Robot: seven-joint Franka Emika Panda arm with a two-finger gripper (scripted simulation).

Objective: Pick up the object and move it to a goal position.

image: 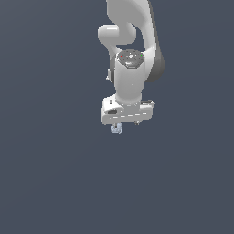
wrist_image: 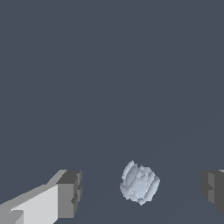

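The object [wrist_image: 139, 183] is a tiny pale blue-white lumpy ball lying on the dark grey floor. In the exterior view it [image: 116, 129] peeks out just under the white gripper block [image: 127, 112], toward that view's left. My gripper [wrist_image: 142, 190] is open, with one grey fingertip [wrist_image: 70, 192] on one side of the object and the other fingertip [wrist_image: 214, 190] on the far side. The object lies between the fingers, untouched, nearer the middle. In the exterior view the fingers are mostly hidden under the hand.
The white arm [image: 132, 45] rises behind the hand in the exterior view. A plain dark grey floor [image: 55, 183] spreads all round. No goal marker shows.
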